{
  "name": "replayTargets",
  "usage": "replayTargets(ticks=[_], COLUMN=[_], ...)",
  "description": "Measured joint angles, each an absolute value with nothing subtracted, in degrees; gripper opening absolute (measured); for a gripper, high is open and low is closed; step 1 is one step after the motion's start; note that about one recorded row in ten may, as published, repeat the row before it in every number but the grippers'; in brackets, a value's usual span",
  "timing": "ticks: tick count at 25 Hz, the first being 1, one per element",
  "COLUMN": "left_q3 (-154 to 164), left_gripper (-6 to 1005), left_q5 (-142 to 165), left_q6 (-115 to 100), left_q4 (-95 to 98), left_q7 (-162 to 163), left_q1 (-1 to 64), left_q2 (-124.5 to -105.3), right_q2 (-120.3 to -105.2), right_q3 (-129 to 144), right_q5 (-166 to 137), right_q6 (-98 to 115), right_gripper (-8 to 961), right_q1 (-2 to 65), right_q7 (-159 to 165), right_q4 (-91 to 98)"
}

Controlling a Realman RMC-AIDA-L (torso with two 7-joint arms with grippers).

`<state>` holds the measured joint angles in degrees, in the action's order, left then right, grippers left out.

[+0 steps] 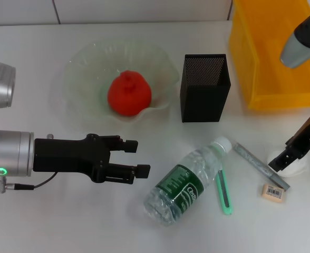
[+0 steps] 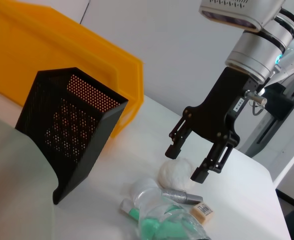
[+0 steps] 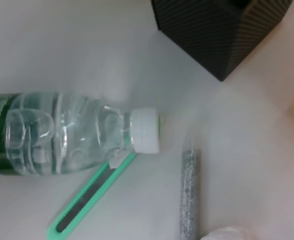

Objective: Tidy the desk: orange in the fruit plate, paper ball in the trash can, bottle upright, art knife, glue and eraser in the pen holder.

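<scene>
White table (image 1: 65, 221). Right end effector (image 2: 197, 160) open above paper ball (image 2: 177, 173): light, crushable; pinch mid-body. Left end effector (image 1: 136, 158) open, idle.

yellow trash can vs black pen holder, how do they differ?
Colour and wall: the trash can is solid bright yellow plastic; the pen holder is black perforated mesh. Size: the trash can is much wider and runs out of the head view; the pen holder is a narrow square box. Place: the pen holder stands between the fruit plate and the trash can. Both stand upright, open-topped.

White desk (image 1: 49, 221): bottle (image 1: 185, 183) (lying), eraser (image 1: 274, 192), pen holder (image 1: 205, 87).
</scene>
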<state>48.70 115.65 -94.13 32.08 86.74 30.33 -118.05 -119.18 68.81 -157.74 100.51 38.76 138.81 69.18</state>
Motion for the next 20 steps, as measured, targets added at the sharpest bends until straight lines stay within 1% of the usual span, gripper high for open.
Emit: replayTargets(ticks=[12, 17, 20], left_q3=[48.74, 49.03, 49.0], left_gripper=[845, 844, 844], left_q5=[115.57, 115.57, 115.57], left_q6=[-92.79, -92.18, -92.08], left_q4=[32.08, 32.06, 32.03], left_q7=[86.75, 86.75, 86.75], left_q1=[29.92, 29.89, 29.87], left_q2=[-118.03, -118.07, -118.08], right_q2=[-119.27, -119.27, -119.28], right_q3=[70.85, 70.89, 70.18], right_q5=[-159.64, -159.74, -159.49], right_q6=[98.91, 98.83, 99.49], right_gripper=[742, 614, 563], right_q1=[39.11, 38.68, 37.1], right_q7=[139.34, 139.33, 137.98], right_q4=[66.99, 67.42, 71.01])
